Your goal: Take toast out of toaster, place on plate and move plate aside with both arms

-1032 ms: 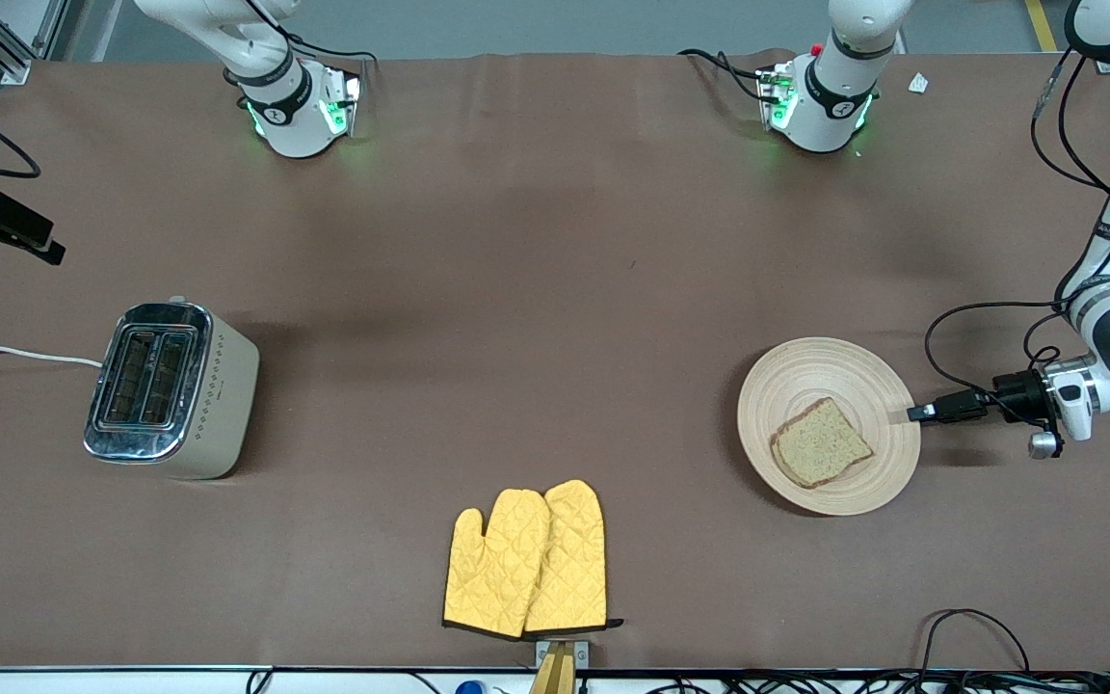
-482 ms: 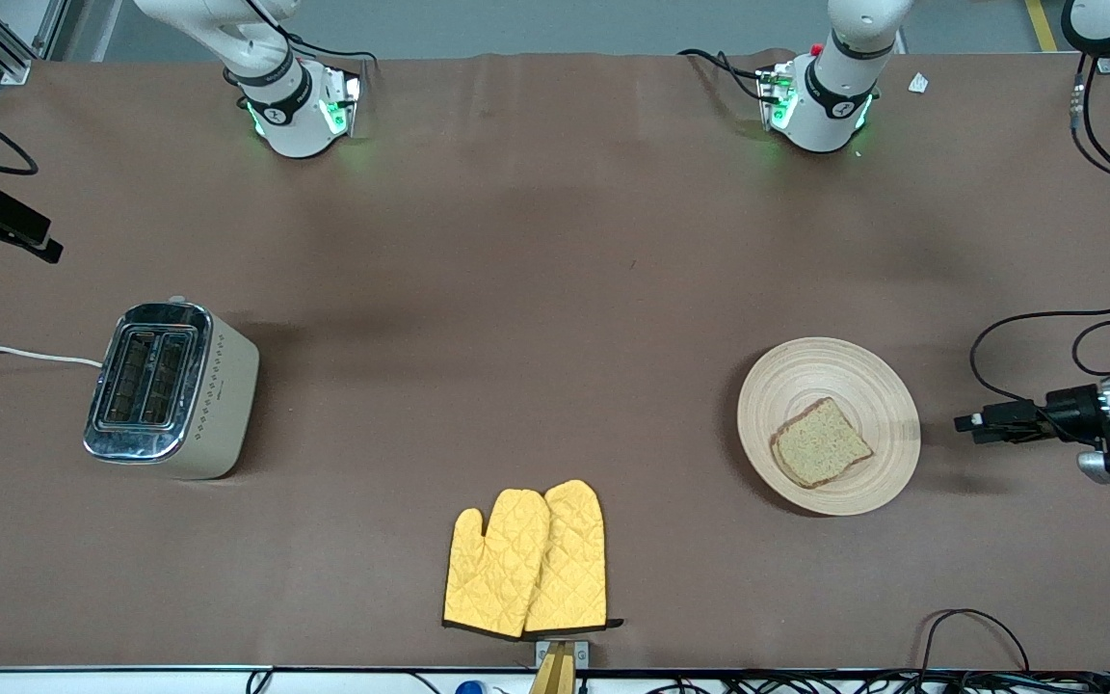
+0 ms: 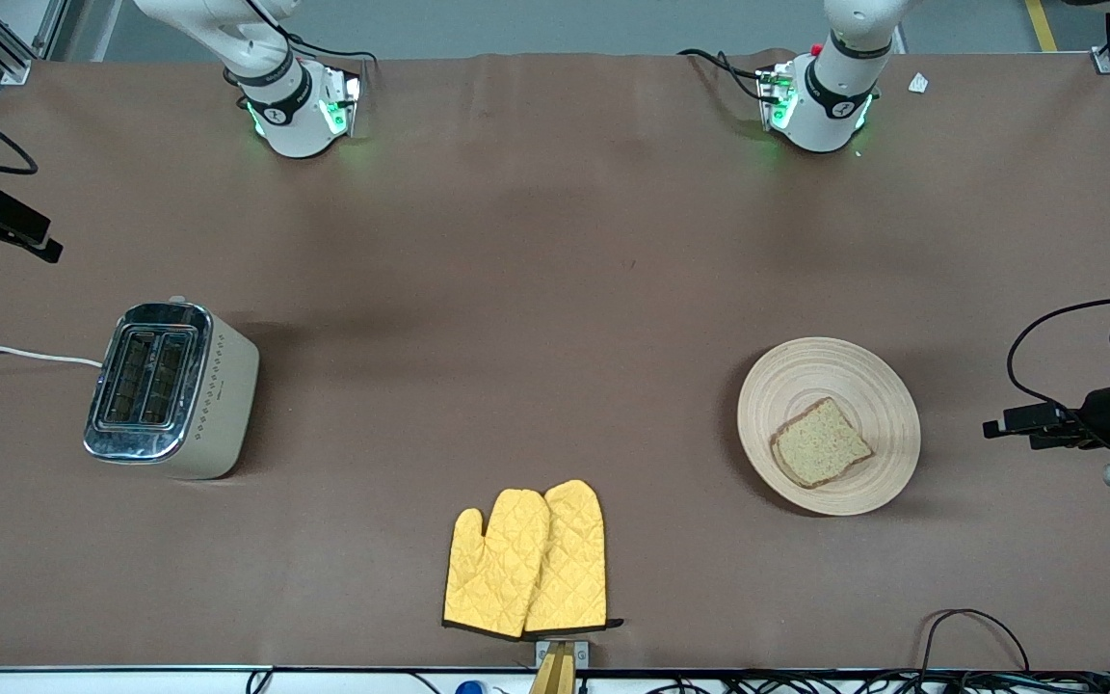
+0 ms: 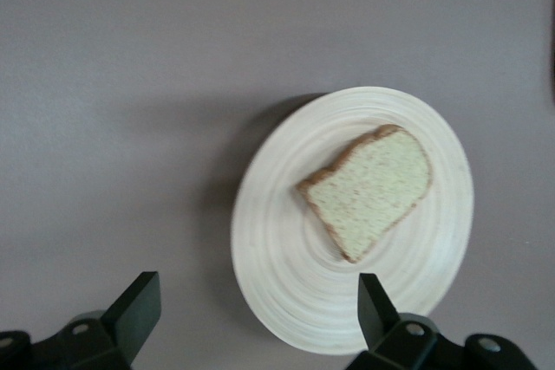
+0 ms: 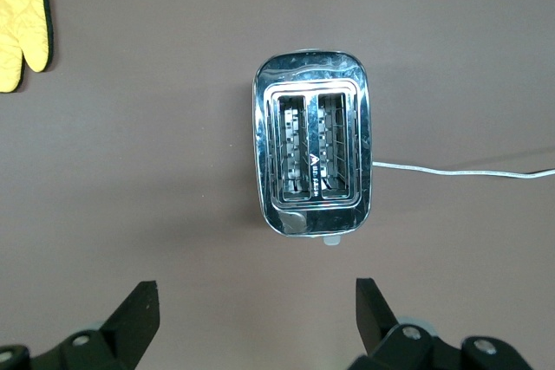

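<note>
The right tool (image 5: 251,322) hangs over the toaster (image 3: 170,388), its two black fingers spread wide and holding nothing. The toaster stands toward the right arm's end of the table (image 3: 536,289); it has a shiny chrome top with two empty slots, a cream body and a thin white cord (image 3: 15,355). Nearer to the front camera, about the middle of the table, lie two yellow quilted oven mitts (image 3: 526,561) with black trim, one partly on the other. Toward the left arm's end lies the plate (image 3: 806,376), round, of pale wood with fine concentric rings. The toast (image 3: 819,443) lies flat on the plate, squarish, light brown and speckled, with a darker crust, on the half nearer to the front camera. The left tool (image 3: 998,425) is apart from the plate, at the left arm's end of the table, open and empty, its fingers pointing toward the plate rim. The table has a plain brown matte cover.
</note>
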Robot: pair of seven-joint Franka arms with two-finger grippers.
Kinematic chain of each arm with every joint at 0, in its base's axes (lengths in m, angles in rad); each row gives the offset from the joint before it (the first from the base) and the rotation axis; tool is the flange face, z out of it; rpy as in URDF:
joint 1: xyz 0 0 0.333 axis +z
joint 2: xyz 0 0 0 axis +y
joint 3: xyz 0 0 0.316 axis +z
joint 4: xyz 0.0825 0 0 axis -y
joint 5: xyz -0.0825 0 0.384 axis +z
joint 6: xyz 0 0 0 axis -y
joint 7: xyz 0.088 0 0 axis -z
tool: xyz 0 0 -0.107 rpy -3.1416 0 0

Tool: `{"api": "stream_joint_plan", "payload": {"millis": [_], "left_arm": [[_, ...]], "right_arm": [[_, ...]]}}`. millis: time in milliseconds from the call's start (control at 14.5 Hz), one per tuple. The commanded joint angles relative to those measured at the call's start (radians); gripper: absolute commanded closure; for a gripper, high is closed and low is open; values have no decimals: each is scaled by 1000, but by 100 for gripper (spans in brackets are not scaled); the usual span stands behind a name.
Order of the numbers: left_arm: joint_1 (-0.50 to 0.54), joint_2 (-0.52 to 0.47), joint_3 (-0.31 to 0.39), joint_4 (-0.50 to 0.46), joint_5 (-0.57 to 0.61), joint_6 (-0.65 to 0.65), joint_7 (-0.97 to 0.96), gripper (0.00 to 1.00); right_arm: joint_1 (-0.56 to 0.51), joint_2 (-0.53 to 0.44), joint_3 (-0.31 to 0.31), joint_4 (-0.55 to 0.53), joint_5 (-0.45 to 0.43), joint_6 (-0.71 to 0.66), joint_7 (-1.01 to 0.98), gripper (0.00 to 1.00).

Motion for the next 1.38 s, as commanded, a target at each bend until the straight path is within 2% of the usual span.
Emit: {"api": "stream_joint_plan", "payload": {"millis": [0, 138, 550, 757, 826, 894, 1032, 1101, 1307], "left_arm": [[-48, -102, -10, -19, 38, -65, -136, 0], [-94, -160, -13, -19, 93, -103, -202, 0], [-123, -320, -78, -20, 101, -223, -276, 0], [-125, -404, -93, -20, 98, -286, -267, 0], [-154, -437, -82, -22, 96, -307, -267, 0], [-203, -461, -37, -26, 96, -317, -268, 0], [-357, -504, 139, -32, 88, -338, -267, 0], [-411, -521, 199, -34, 84, -353, -265, 0], [-558, -578, 333, -64, 81, -396, -274, 0]], "right_arm": [[-9, -27, 9, -22, -2, -3, -3, 0], [-9, -27, 9, -22, -2, -3, -5, 0], [-9, -27, 9, -22, -2, -5, -3, 0], [-9, -27, 9, -22, -2, -5, -3, 0], [-9, -27, 9, -22, -2, -5, -3, 0], [-10, -27, 9, -22, -2, -5, -3, 0], [-10, -27, 9, -22, -2, -5, -3, 0], [-9, -27, 9, -22, -2, -5, -3, 0], [-10, -27, 9, -22, -2, -5, -3, 0]]}}
